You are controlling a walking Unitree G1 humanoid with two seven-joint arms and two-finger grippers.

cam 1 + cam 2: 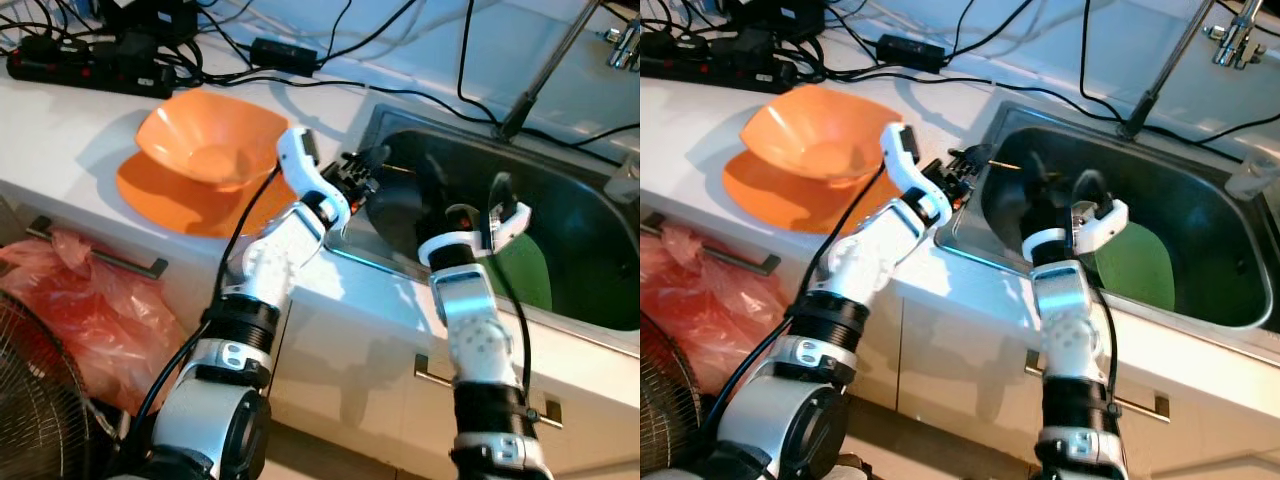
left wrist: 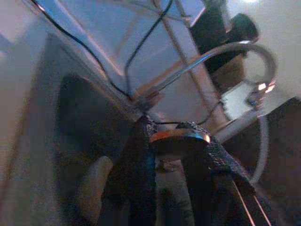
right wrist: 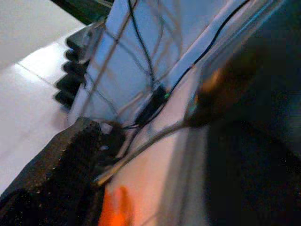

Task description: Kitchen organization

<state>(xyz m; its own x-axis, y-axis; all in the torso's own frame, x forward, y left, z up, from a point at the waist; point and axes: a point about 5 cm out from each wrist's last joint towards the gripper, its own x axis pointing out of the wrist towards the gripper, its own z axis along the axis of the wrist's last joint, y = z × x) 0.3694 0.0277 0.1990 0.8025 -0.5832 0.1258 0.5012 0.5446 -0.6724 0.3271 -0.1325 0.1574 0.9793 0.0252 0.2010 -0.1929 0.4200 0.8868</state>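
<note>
My left gripper [image 1: 358, 178] reaches over the left rim of the steel sink [image 1: 345, 248] and is shut on the handle of a metal spoon [image 1: 1005, 165]. The spoon [image 3: 155, 136] points out over the basin, and its handle end [image 2: 176, 139] sits between the two black pads. My right gripper [image 1: 495, 205] is raised inside the sink, above a green plate [image 1: 525, 272] that lies on the sink floor. An orange bowl [image 1: 215, 140] rests on an orange plate [image 1: 150, 190] on the white counter, left of the sink.
A power strip [image 1: 90, 65] and several black cables run along the back of the counter. The faucet [image 1: 1230, 30] stands at the sink's far right, near a clear cup [image 1: 625, 180]. Below the counter are a red plastic bag [image 1: 90, 310] and a fan [image 1: 30, 400].
</note>
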